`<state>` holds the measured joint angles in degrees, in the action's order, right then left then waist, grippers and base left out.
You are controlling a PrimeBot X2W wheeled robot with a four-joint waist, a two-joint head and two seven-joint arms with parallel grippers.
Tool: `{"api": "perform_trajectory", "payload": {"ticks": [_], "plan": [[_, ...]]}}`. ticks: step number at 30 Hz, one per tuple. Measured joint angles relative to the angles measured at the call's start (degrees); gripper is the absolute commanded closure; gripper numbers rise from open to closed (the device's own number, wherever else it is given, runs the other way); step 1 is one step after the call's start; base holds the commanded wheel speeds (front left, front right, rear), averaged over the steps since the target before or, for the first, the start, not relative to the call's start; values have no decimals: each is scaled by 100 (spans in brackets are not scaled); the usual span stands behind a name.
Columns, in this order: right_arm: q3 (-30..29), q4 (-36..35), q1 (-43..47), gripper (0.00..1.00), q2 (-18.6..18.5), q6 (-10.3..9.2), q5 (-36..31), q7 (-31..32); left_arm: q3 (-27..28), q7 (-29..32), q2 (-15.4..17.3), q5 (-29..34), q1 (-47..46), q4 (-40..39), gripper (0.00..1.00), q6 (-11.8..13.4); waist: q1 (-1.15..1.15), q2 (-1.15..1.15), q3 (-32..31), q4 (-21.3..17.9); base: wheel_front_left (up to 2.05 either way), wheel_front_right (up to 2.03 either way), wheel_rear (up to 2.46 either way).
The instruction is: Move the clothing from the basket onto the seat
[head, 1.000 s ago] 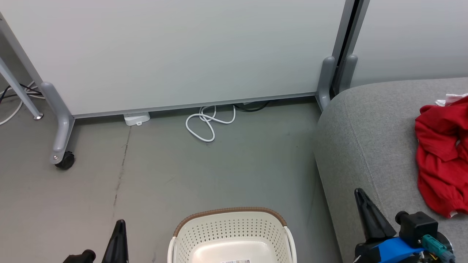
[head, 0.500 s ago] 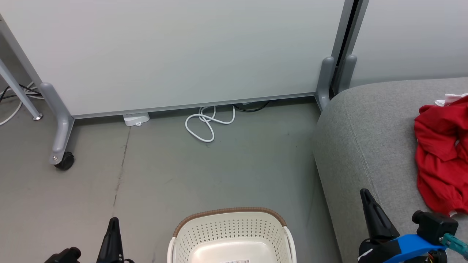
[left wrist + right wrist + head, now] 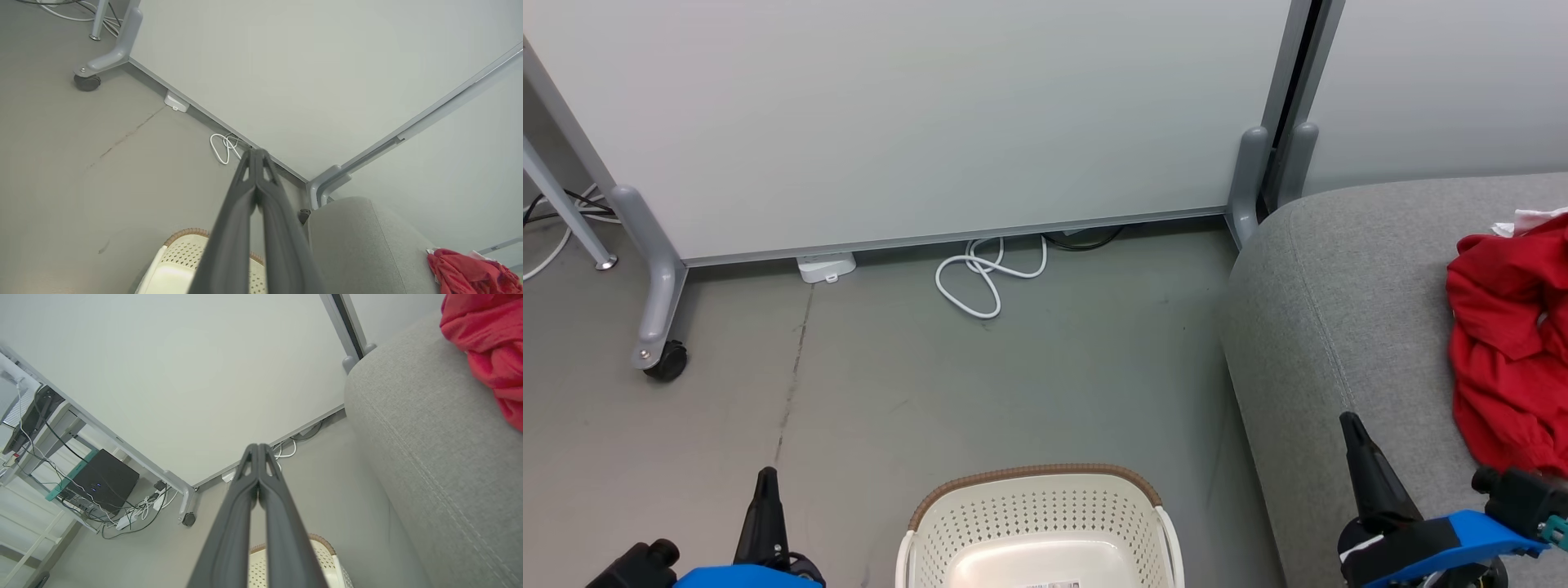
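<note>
Clothing of soft bright-red fabric with a bit of white trim (image 3: 1507,343): heaped in a crumpled pile on the big light-grey cloth sofa seat (image 3: 1339,310), far to the right. Hard to tell whether one piece or two. Nothing red in the part of the cream-white plastic basket with small holes and a brown rim (image 3: 1037,510) that shows on the floor, just a pale bottom with a small label. Down by the basket, left gripper (image 3: 765,490): fingers pressed together, nothing held. Over the front of the seat, right gripper (image 3: 1354,441): near the pile but not touching it, fingers together too, nothing held. Probably light, floppy and not breakable. Likely to droop and slip if pinched by a thin edge. Best to pinch a thick fold near the top of the pile.
</note>
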<state>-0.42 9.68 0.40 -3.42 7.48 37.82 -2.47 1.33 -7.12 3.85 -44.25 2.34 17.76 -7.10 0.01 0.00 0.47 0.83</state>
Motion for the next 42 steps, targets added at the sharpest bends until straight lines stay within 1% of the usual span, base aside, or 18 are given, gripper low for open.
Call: {"api": "perform_trajectory", "payload": {"ticks": [22,42], "plan": [[-116,125,-166,100,-31,0,1741,220,163,412,-35,-1483,-256,-118,100,0,0,0,-7,-19,0,0,0],[-221,223,-332,100,-40,0,3004,394,288,736,-55,-2580,-443,-193,100,0,0,0,-13,-36,0,0,0]]}}
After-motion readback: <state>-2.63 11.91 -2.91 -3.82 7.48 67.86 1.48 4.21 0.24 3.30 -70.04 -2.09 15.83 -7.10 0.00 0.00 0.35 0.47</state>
